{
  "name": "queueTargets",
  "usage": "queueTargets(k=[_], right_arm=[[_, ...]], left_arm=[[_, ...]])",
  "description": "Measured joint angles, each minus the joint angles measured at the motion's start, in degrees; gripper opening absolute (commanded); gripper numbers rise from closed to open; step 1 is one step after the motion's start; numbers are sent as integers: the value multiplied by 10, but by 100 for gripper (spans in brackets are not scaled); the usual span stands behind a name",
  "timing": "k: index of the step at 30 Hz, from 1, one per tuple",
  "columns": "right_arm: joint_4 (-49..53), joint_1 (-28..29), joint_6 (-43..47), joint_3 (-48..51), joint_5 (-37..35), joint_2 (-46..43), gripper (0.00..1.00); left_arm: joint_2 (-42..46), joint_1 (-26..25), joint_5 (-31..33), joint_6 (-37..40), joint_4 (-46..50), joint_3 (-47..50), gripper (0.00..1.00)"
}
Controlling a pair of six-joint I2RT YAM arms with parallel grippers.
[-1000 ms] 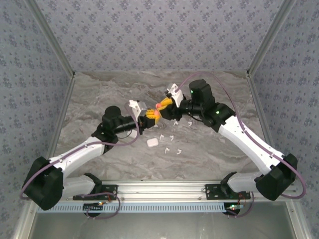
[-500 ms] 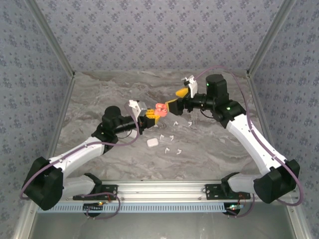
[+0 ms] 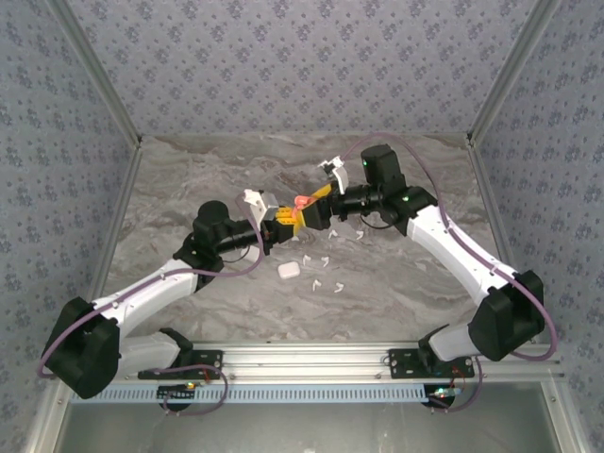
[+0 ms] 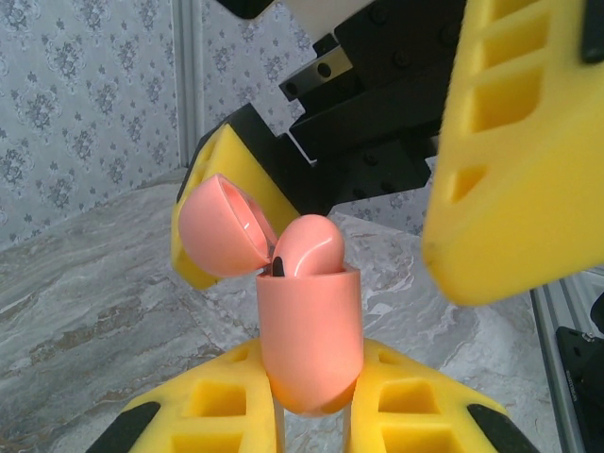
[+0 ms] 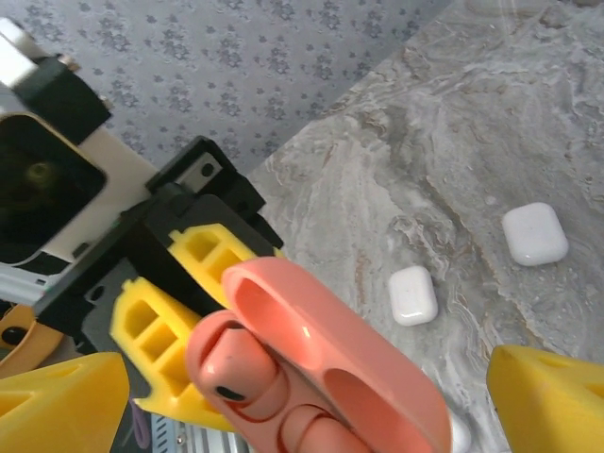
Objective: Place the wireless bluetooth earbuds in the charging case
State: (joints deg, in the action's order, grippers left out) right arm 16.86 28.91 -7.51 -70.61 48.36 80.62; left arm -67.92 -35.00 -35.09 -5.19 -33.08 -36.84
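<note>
Two yellow left fingers (image 4: 406, 415) are clenched on the lower body of the coral charging case (image 4: 310, 330), which is held clear above the marbled surface (image 3: 189, 189) with its lid (image 4: 219, 226) hinged open and a coral earbud (image 4: 307, 250) standing out of its mouth. To either side of that case the right fingers (image 4: 510, 142) are spread wide, released. Several white earbuds (image 3: 316, 280) are scattered on the surface just nearer the arm bases than the case, beside a small white case (image 3: 289, 270).
</note>
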Motion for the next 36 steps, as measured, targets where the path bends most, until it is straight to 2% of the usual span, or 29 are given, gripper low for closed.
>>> queueTargets(k=[12, 36], right_arm=[[1, -2, 9, 11, 8, -53, 100], [5, -4, 25, 66, -4, -99, 100]], left_arm=[[0, 0, -2, 0, -1, -1, 0], [0, 0, 0, 0, 3, -2, 0]])
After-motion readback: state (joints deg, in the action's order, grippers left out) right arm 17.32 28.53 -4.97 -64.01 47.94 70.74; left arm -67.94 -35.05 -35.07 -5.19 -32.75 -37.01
